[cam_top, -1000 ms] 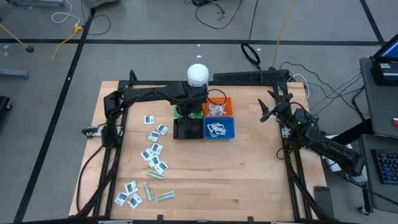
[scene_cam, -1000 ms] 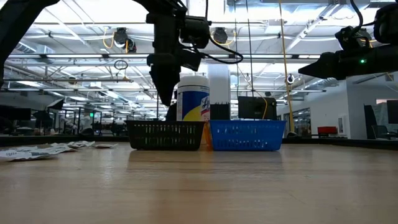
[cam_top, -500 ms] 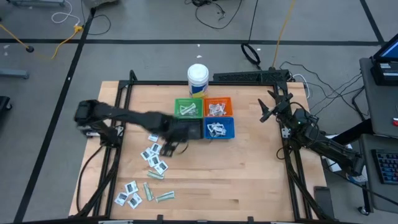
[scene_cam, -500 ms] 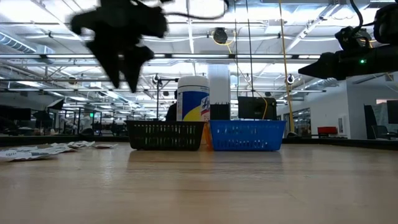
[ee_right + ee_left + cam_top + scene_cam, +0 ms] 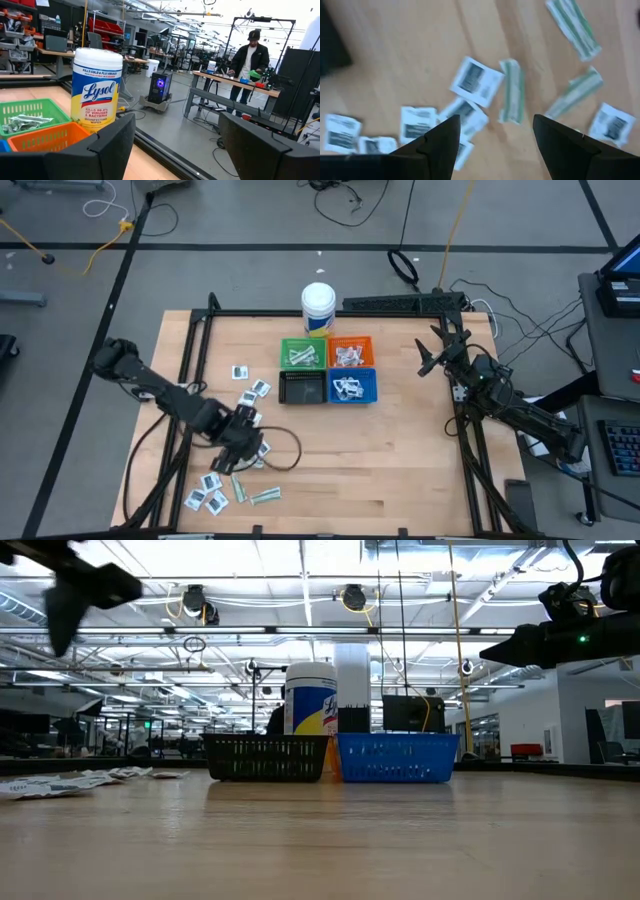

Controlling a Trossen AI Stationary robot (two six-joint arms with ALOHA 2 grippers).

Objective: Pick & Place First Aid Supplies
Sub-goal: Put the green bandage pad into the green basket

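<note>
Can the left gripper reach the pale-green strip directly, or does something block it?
Probably yes. The left gripper is open above the loose packets, and the pale-green strip lies flat between its fingers' line, nothing on top.

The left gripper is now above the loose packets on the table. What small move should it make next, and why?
Probably lower the left gripper straight down onto the pale-green strip lying between its open fingers in the left wrist view. The gripper is empty and hangs over the scattered packets, clear of the table. The right gripper waits near the table's right edge, open.
</note>
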